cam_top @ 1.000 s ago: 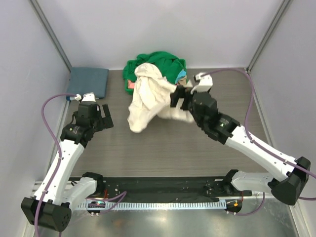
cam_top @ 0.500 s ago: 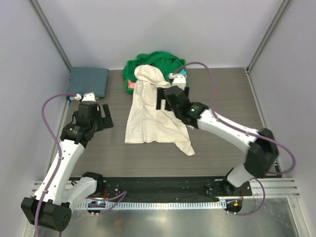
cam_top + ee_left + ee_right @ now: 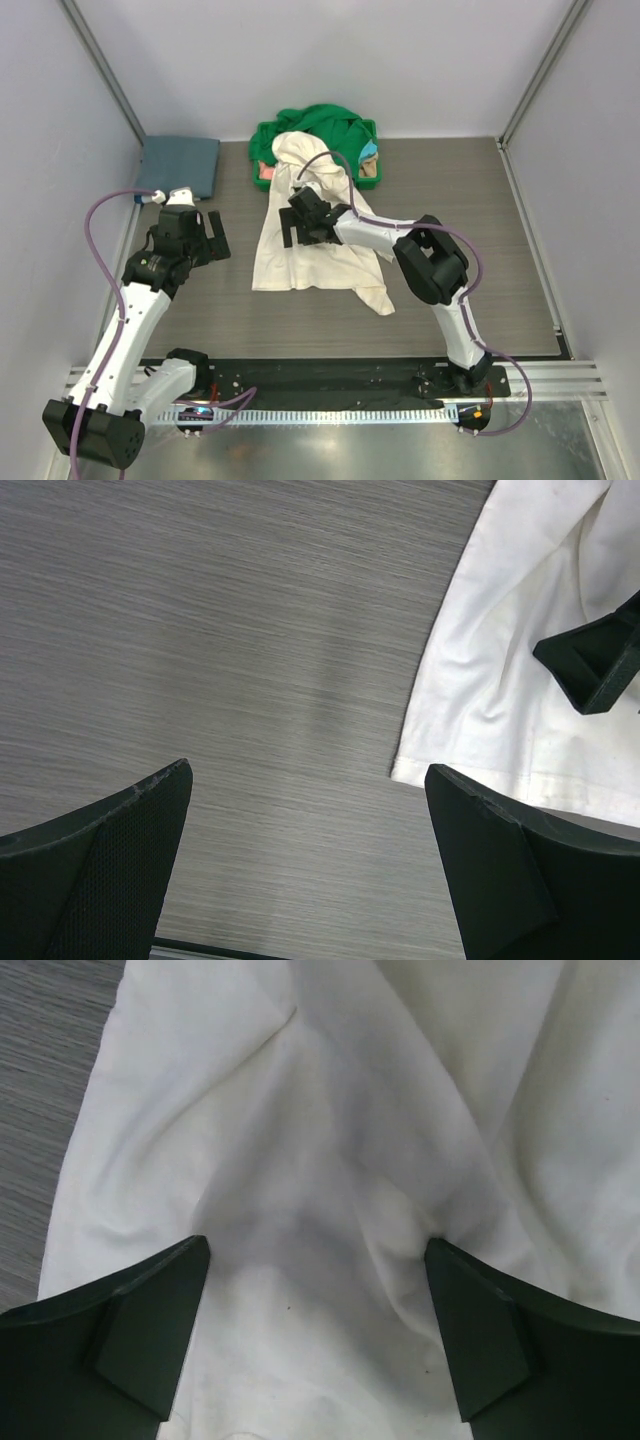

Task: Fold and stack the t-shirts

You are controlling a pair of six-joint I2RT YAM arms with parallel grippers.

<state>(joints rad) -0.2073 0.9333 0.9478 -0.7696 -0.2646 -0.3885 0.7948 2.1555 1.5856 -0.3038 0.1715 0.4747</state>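
Note:
A large cream-white t-shirt lies crumpled and partly spread on the table, its top end still draped on the pile in the green tray. My right gripper hovers low over its upper middle, open, with only creased cream cloth between the fingers. My left gripper stands open over bare table left of the shirt; the shirt's lower left corner shows just past its right finger. A folded slate-blue t-shirt lies at the back left. Green, turquoise and pink t-shirts sit heaped in the tray.
The rigid green tray stands at the back centre against the wall. Grey walls close the table on the left, back and right. Wood-grain table shows on both sides of the cream shirt. A right-gripper finger shows in the left wrist view.
The right gripper let the cream shirt drop and spread on the table, then swung left and low over it. The left arm has not moved.

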